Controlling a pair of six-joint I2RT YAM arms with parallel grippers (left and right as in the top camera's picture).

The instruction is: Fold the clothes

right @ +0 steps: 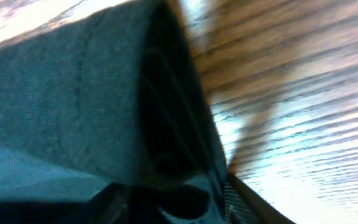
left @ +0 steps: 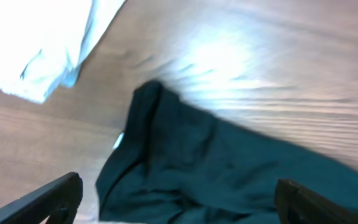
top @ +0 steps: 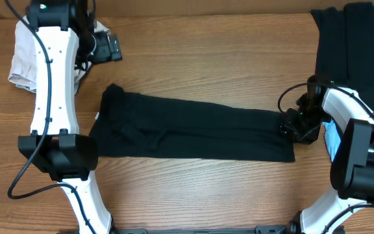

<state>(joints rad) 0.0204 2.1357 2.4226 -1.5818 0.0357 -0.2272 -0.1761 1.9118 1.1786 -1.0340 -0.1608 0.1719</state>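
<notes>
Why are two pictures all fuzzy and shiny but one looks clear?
Overhead view: sharp, evenly lit, the black garment plain on the table. Left wrist view: smeared by blur, with white glare on the table. Right wrist view: too close to the garment, out of focus, streaky glare beside it.

Bright even overhead light, glare on the table [left: 229, 56] (wrist views blurred), soft shadows

Right tool [right: 179, 205] blurred, fingertips behind black garment [right: 73, 106]; beige garment [top: 19, 65] half under left arm [top: 54, 84].
</notes>
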